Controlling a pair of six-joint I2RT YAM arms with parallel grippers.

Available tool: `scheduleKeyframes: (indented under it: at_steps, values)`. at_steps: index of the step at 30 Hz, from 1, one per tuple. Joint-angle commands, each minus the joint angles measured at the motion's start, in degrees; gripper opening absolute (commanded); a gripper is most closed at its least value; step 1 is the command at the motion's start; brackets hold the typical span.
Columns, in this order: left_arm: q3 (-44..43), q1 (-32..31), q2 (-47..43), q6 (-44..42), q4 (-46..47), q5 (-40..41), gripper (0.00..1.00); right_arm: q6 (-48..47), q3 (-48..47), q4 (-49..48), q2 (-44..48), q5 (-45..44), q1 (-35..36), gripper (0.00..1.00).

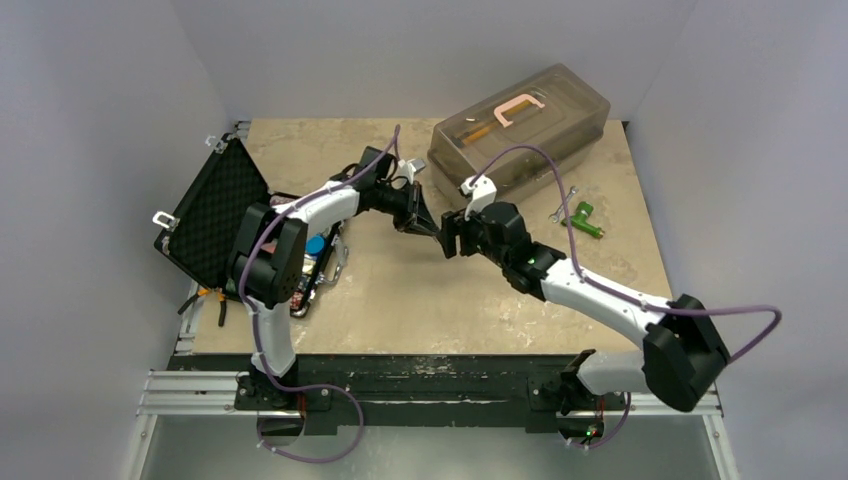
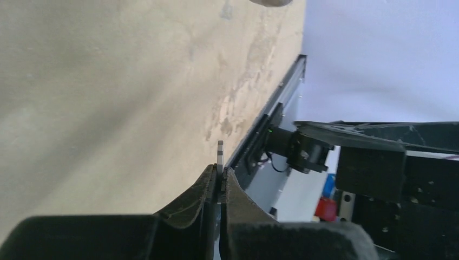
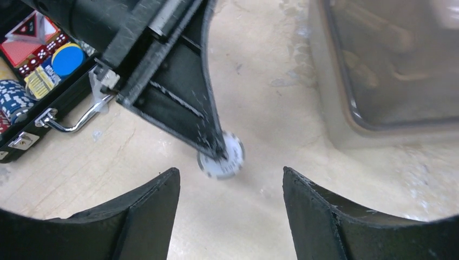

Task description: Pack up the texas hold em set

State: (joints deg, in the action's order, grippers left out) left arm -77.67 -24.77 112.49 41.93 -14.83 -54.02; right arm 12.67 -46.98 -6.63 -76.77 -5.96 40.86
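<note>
- Nearest you in the top view, the mounting rail [image 1: 430,388] runs along the near edge of the tabletop [image 1: 400,300]. Both arms reach in from it toward the middle.
- Your left tool [image 1: 425,222] and right tool [image 1: 447,240] sit tip to tip, just on the near side of the grey tub [image 1: 540,140] with its pink clamp [image 1: 518,108].
- You have the black briefcase [image 1: 215,215] open at the left edge, lid raised, partly hidden behind your left arm.
- A green-handled implement [image 1: 585,222] and a wrench [image 1: 563,205] lie together near the right of the tub.
- Left wrist view: your left tool [image 2: 220,181] is pinched tight on a white chip [image 2: 220,154]. The chip is held edge-on, its rim poking past the fingertips above bare tabletop.
- Right wrist view: your right tool [image 3: 230,189] is spread wide, with nothing between its fingers [image 3: 157,211].
- Just beyond that gap, the left tool [image 3: 216,146] holds the white chip [image 3: 231,162] well above the tabletop. It does not touch.
- At far left the briefcase [image 3: 32,127] shows striped chips [image 3: 11,97], a blue disc [image 3: 67,59], a triangular token [image 3: 33,26] and its metal handle [image 3: 73,123].
- At right is the tub wall [image 3: 335,81].
</note>
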Motion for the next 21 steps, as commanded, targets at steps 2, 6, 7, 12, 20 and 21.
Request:
scheduleKeyframes:
  at_steps: [2,6,7,12,20,21]
  values:
    - [-7.9,-0.2,-6.3,-18.3,-18.3,15.1,0.00,2.2,5.8,4.9,9.1,-8.0,0.3,0.66]
    - [-9.9,-0.2,-9.1,-27.1,-25.0,26.0,0.00,4.1,10.7,7.6,14.4,-11.3,0.3,0.66]
    - [-9.9,-0.1,-10.0,-29.5,-25.8,28.1,0.00,4.9,11.5,8.0,15.5,-11.8,0.3,0.66]
    - [-7.0,-0.1,-15.9,-45.5,-28.3,40.2,0.00,5.8,13.2,7.2,18.5,-11.4,0.3,0.67]
    - [2.5,2.7,-19.3,-58.9,-24.8,60.1,0.00,6.6,15.0,5.2,20.4,-8.3,0.3,0.67]
    - [2.4,3.4,-18.6,-59.2,-24.6,60.0,0.00,6.7,14.9,5.2,20.2,-8.0,0.3,0.67]
